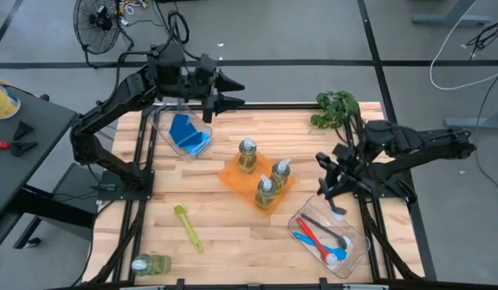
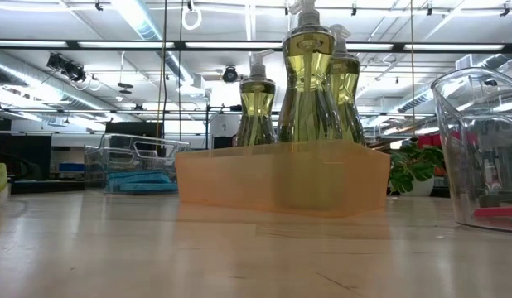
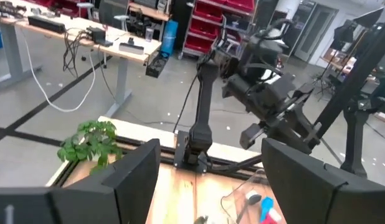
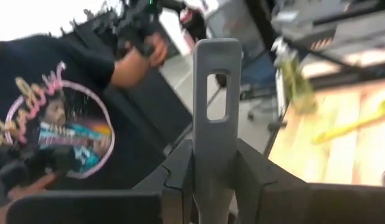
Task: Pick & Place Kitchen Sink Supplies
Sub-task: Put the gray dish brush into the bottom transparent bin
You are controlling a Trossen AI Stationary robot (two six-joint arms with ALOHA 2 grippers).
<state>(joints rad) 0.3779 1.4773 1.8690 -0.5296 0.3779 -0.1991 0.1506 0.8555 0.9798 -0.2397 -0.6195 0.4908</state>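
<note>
Grey plastic fills my right wrist view: the handle of a grey brush [image 4: 215, 124], its slotted end standing up past the fingers, long axis running crosswise to them. My right gripper [image 1: 336, 196] is clamped on it above the clear bin [image 1: 358, 251] at the table's right front, head end [image 1: 338, 214] hanging down toward the bin. A red brush [image 1: 312, 235] lies in there, slanted along its length. My left gripper [image 1: 233, 93], fingers apart, hovers by the back edge near the blue sponges [image 1: 184, 133]. A yellow-green brush [image 1: 187, 228] lies diagonally on the wood.
</note>
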